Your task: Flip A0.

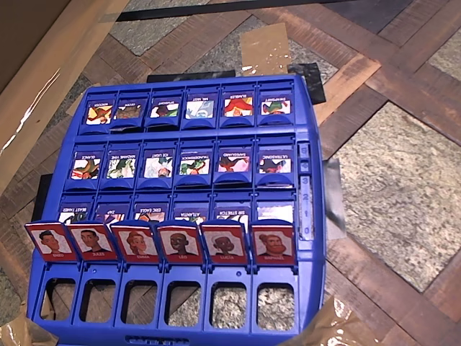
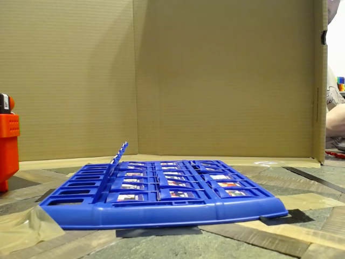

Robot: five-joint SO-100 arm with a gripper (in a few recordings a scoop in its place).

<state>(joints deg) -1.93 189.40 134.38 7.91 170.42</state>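
A0 (image 1: 49,241) stands upright at the left end of the overhead view's row of six red tiles (image 1: 160,243), hinged to the blue board (image 1: 308,115), which lies flat on the surface. The tiles behind it lie flat, blue picture sides up. Standing, A0 probably tips over with a push. I cannot tell the hand's state.

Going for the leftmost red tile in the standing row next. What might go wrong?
The target tile stands edge to edge with the JULES tile, so a wide gripper approach may tip both. The board seems held only by tape at its corners; a hard push might shift it.
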